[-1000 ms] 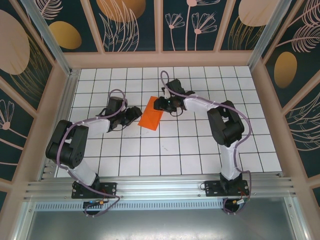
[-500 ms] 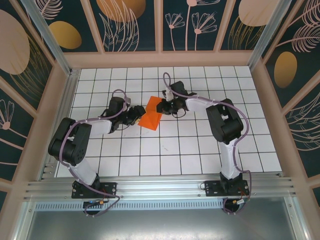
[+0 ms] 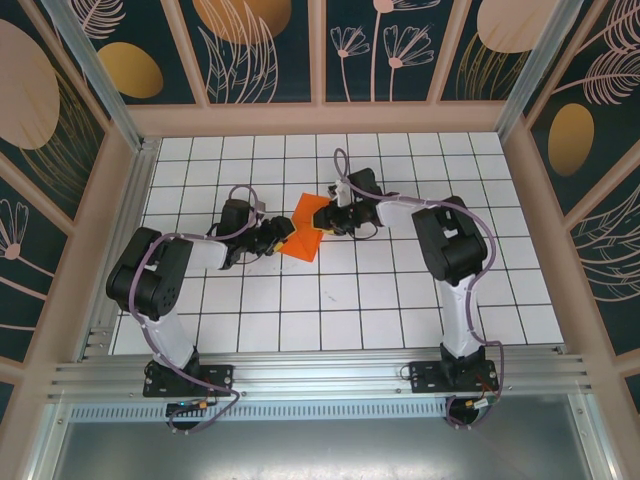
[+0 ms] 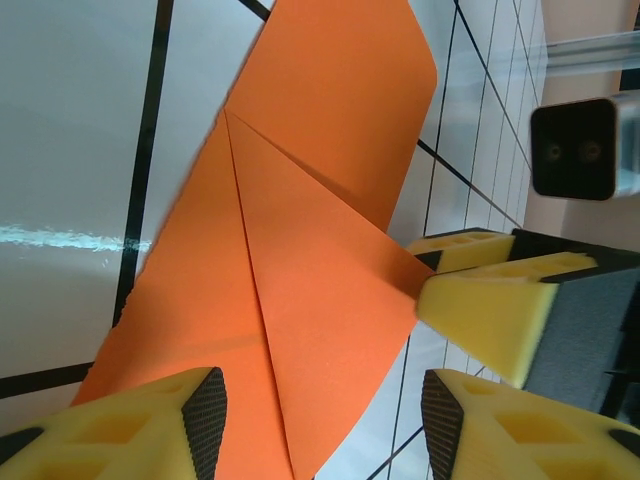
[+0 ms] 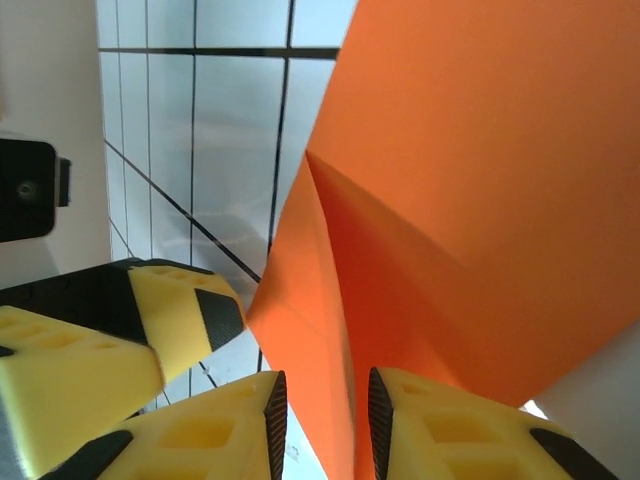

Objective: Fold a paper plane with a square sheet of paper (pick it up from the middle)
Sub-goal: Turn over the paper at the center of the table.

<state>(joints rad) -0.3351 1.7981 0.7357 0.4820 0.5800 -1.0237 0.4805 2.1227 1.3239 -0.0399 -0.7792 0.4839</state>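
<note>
The square sheet of paper (image 3: 303, 235) is bright orange, creased, and lies mid-table with its right edge lifted. In the left wrist view the sheet (image 4: 310, 200) shows a diagonal crease and a pointed corner. My left gripper (image 3: 280, 237) sits at the sheet's left edge. Its jaws (image 4: 322, 400) are part open, with the near corner of the paper lying between them. My right gripper (image 3: 334, 216) is at the sheet's far right corner. Its jaws (image 5: 327, 410) stand narrowly open around a raised fold of the sheet (image 5: 480, 200). One right finger (image 4: 480, 305) touches the paper's corner.
White gridded tabletop (image 3: 380, 300) inside a walled enclosure, with a metal rail (image 3: 320, 380) along the near edge. The two grippers face each other closely across the sheet. A left finger (image 5: 170, 310) lies just beside my right jaws.
My left gripper has moved right, up to the sheet's left edge. The right gripper has shifted slightly right and nearer, and the sheet's right side has risen.
</note>
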